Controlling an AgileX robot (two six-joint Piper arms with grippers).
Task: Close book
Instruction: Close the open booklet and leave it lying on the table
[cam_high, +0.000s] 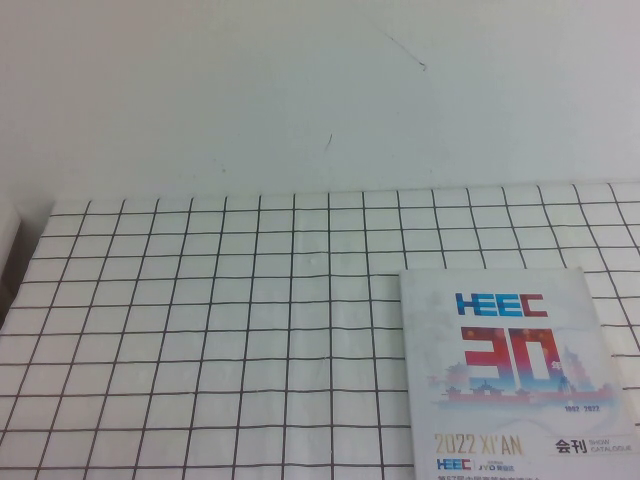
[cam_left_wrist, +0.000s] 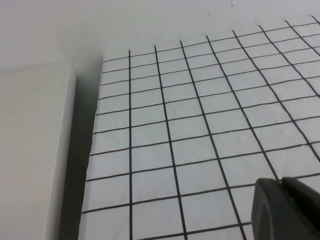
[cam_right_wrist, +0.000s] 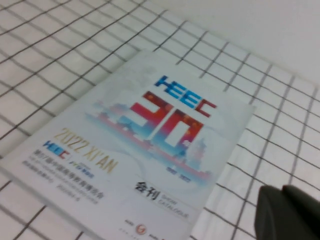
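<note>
Closed, cover up, lower right of the high view: pale rectangular paper catalogue (cam_high: 510, 370), near edge cut off. White black-gridded bench (cam_high: 200, 330) open leftward. Left end effector (cam_left_wrist: 287, 207) above bare grid, right end effector (cam_right_wrist: 287, 215) near catalogue; openings impossible to tell.

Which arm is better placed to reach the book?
Right. The book lies cover-up, apparently already closed, at the right of the grid cloth, and the right tool hangs beside it. The left tool is over bare cloth near its edge.
</note>
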